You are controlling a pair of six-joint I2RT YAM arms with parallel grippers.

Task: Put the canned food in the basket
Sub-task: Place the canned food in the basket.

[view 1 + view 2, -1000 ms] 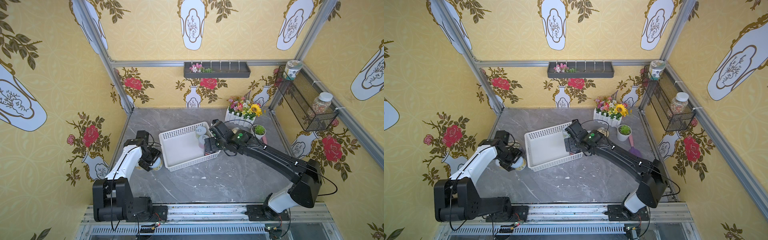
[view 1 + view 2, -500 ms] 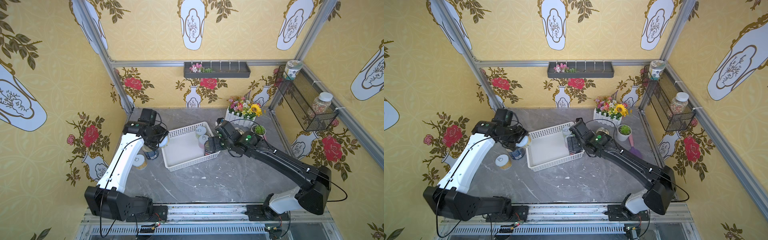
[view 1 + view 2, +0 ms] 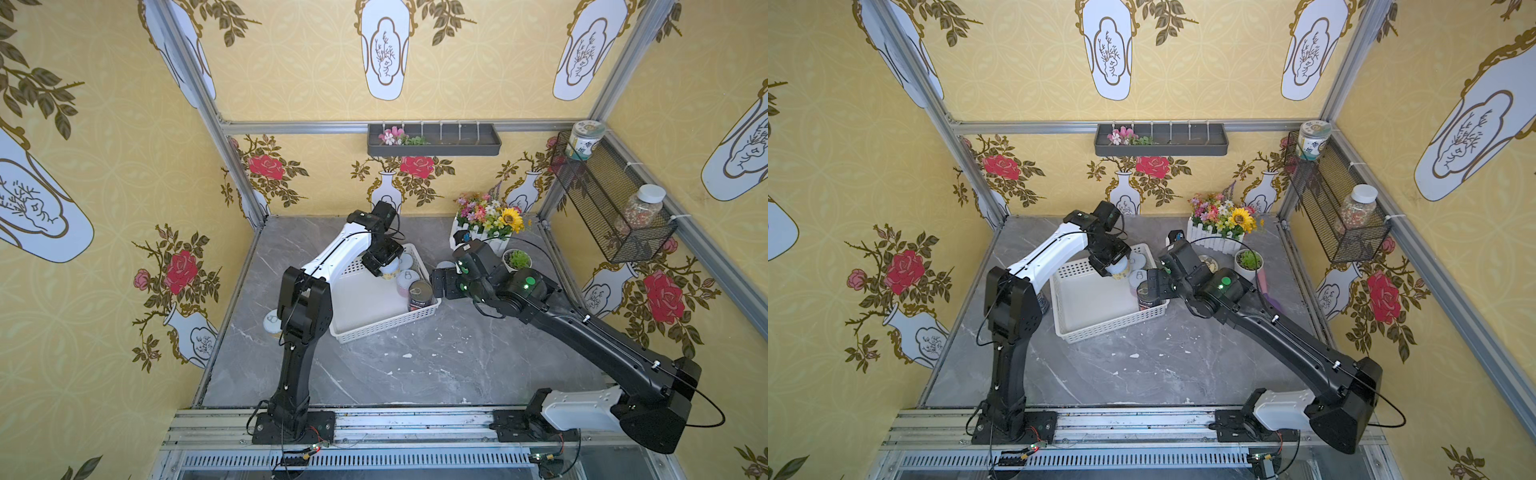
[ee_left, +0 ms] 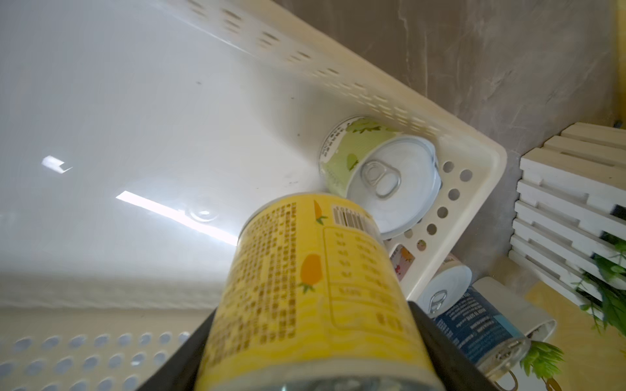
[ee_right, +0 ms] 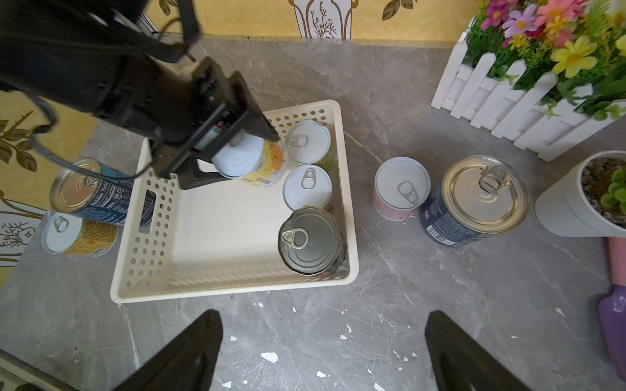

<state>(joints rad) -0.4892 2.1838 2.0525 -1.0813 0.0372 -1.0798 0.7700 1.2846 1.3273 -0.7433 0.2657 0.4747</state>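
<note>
While left claw (image 5: pixel 242 157) clamps yellow cylindrical tin (image 4: pixel 311 294) over perforated plastic basket (image 5: pixel 233 287), right claw (image 5: pixel 323 316) gapes, empty.

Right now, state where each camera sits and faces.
Top views: high at the front, looking down on the table; left arm and right arm show whole.
Left wrist: on the left arm, looking past its held yellow can into the basket; left gripper edges show.
Right wrist: on the right arm, looking down on the basket; open right gripper shows.
Shared by both wrist views: the green-labelled can.
</note>
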